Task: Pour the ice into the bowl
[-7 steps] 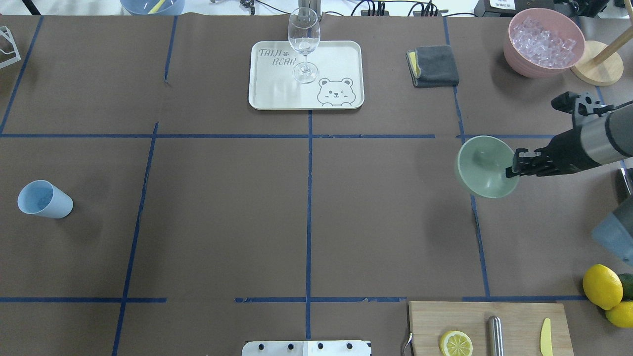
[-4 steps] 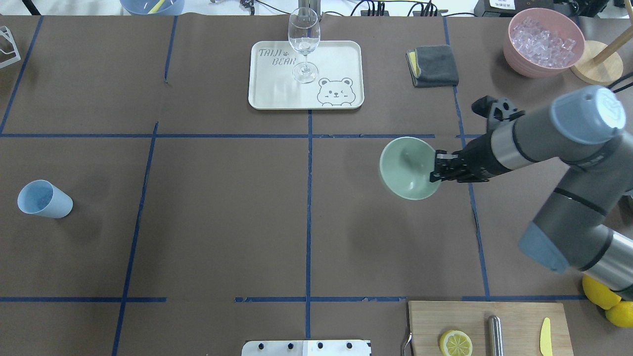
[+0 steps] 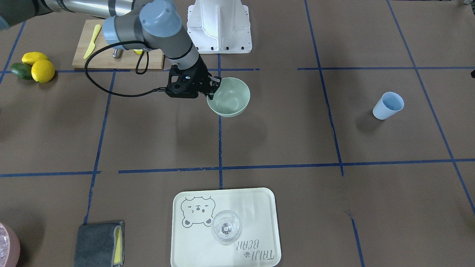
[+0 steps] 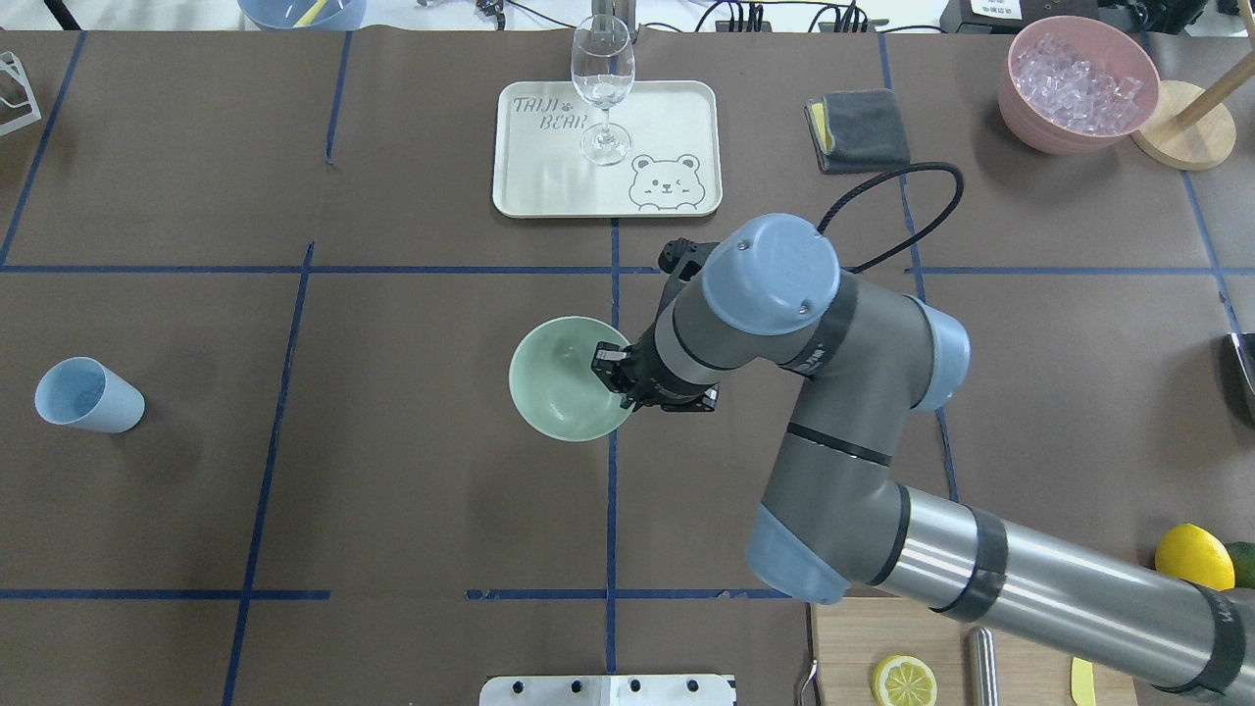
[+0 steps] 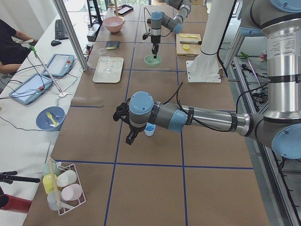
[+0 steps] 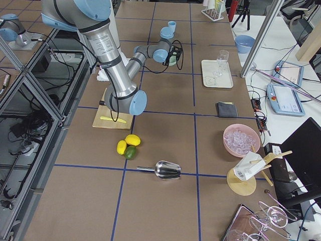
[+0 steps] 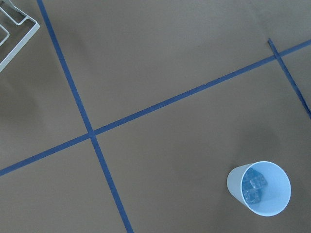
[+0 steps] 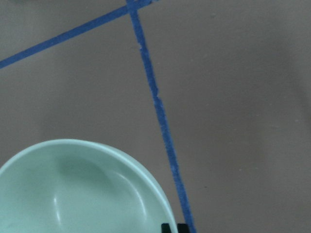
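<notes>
My right gripper (image 4: 612, 374) is shut on the right rim of the pale mint-green bowl (image 4: 557, 380) and holds it a little above the table's middle, its shadow on the paper below. The same bowl (image 3: 230, 97) and gripper (image 3: 212, 88) show in the front-facing view, and the bowl (image 8: 82, 189) fills the lower left of the right wrist view and holds nothing. A few cubes of ice (image 7: 253, 187) lie in the blue cup (image 7: 259, 188), which stands at the table's left (image 4: 88, 394). My left gripper (image 5: 130, 138) shows only in the exterior left view, hanging above the cup; I cannot tell whether it is open.
A tray (image 4: 677, 108) with a wine glass (image 4: 602, 88) stands at the back centre, a grey cloth (image 4: 858, 130) to its right. A pink tub of ice (image 4: 1076, 83) is at the back right. Cutting board (image 4: 853, 647), lemons (image 4: 1193, 567) and metal scoop (image 6: 163, 169) are front right.
My right arm has carried the bowl leftward, from the table's right side to its middle, still gripped by the rim. The blue cup has not moved.
</notes>
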You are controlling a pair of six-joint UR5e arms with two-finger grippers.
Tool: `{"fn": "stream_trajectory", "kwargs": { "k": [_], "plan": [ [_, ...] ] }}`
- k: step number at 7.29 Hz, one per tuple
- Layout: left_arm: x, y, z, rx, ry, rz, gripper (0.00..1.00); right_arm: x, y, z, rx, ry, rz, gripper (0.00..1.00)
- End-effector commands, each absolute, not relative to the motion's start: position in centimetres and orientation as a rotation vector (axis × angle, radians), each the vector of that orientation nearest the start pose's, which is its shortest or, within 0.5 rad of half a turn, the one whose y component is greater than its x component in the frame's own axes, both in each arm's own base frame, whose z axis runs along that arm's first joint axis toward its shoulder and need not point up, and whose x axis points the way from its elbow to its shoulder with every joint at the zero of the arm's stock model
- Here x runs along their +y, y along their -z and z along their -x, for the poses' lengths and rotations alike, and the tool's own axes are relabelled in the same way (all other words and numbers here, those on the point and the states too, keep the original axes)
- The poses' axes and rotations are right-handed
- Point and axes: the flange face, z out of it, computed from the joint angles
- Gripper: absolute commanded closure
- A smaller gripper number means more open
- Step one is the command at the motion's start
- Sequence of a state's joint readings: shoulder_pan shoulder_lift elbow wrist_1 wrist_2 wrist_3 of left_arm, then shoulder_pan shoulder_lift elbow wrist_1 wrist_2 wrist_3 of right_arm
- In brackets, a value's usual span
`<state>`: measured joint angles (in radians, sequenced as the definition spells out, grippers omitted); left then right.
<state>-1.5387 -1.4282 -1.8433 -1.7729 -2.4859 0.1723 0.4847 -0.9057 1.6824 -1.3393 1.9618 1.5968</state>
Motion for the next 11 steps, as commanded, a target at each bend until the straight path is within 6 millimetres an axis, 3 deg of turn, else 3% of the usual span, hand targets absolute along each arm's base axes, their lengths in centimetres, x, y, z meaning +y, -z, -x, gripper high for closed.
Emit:
{"fn": "stream_trajectory", "kwargs": {
  "k": [1,4,5,8,9,10,11],
  "plan": [
    [-44.4,-55.6,3.8,0.887,-0.350,-0.381,0.00,-39.3,-18.0,59.4,-1.012,-0.306,0.119,1.00],
    [-44.4,-55.5,3.8,0.886,-0.352,-0.385,0.00,-38.8,-17.1,61.8,-0.999,-0.343,0.136,1.00],
    [-44.4,-55.6,3.8,0.887,-0.350,-0.383,0.00,-38.4,-17.6,62.8,-0.983,-0.338,0.137,1.00],
    [-44.4,-55.6,3.8,0.888,-0.350,-0.381,0.00,-38.4,-17.4,63.0,-0.983,-0.350,0.133,1.00],
    [-44.4,-55.5,3.8,0.888,-0.350,-0.383,0.00,-38.4,-17.3,63.0,-0.982,-0.368,0.142,0.83],
    [-44.4,-55.5,3.8,0.888,-0.349,-0.382,0.00,-38.4,-17.4,63.1,-0.978,-0.378,0.145,0.01],
    [-44.4,-55.6,3.8,0.887,-0.347,-0.380,0.00,-38.4,-17.6,63.1,-0.977,-0.382,0.148,0.00]
  ]
}}
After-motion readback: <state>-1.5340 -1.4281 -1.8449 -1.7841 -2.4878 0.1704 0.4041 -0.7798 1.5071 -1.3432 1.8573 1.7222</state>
